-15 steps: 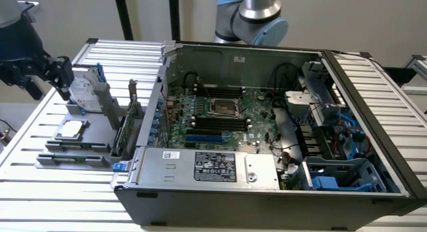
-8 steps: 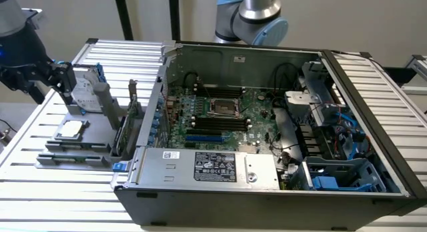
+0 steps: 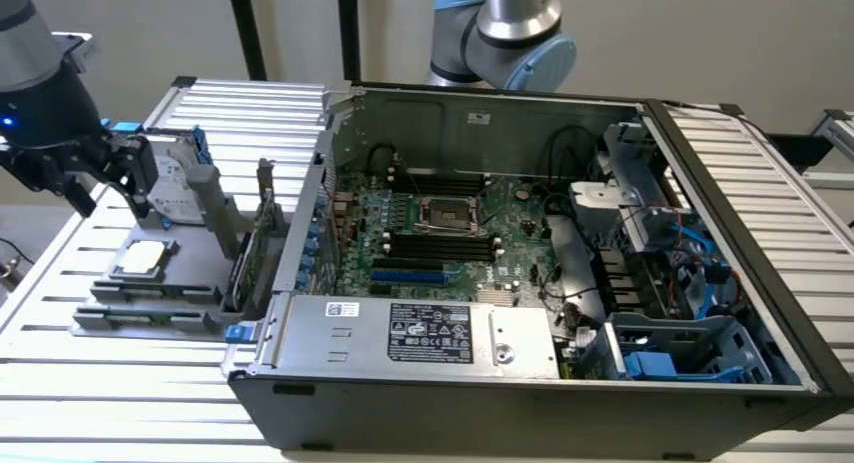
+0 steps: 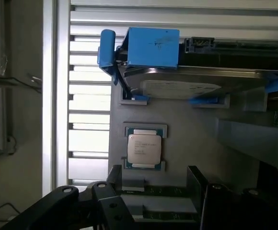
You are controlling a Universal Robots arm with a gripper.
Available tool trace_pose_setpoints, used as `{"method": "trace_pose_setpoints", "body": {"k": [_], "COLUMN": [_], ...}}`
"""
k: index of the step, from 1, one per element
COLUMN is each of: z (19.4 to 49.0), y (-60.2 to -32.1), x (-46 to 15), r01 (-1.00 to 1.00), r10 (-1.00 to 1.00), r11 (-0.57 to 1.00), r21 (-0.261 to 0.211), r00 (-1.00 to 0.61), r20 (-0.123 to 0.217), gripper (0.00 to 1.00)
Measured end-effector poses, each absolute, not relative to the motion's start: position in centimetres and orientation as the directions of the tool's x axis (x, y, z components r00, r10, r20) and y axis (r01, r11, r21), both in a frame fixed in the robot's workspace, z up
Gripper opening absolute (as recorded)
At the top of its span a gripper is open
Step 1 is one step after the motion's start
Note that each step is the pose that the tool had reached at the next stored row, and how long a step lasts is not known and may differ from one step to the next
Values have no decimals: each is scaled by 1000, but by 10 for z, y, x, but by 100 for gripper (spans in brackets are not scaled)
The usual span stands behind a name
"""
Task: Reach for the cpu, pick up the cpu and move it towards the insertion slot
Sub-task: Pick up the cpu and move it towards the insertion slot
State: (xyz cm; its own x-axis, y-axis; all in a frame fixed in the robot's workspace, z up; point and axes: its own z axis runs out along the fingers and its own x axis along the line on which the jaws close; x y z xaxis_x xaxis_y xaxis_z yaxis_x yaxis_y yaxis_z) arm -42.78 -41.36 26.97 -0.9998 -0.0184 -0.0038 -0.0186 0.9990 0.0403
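Observation:
The cpu, a small square chip with a silver top, lies flat in a recess of the grey holder at the exterior view's left, outside the computer case. My black gripper hangs above the holder, a little off from the cpu and well apart from it. It is open, with nothing between its fingers. The insertion slot, a square socket with a silvery frame, sits on the green board inside the open case.
A silver hard drive with blue rails stands on the holder just beyond the cpu. The open computer case is at the exterior view's right of the holder, its metal wall between them. A slatted table carries everything.

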Motion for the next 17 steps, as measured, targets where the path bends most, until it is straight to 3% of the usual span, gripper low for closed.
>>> {"method": "trace_pose_setpoints", "body": {"k": [17], "z": [239], "y": [-414], "x": [-430], "r01": [-9], "r10": [-9], "r11": [999], "r21": [40], "r00": [-1000], "r20": [-4], "gripper": [65]}}
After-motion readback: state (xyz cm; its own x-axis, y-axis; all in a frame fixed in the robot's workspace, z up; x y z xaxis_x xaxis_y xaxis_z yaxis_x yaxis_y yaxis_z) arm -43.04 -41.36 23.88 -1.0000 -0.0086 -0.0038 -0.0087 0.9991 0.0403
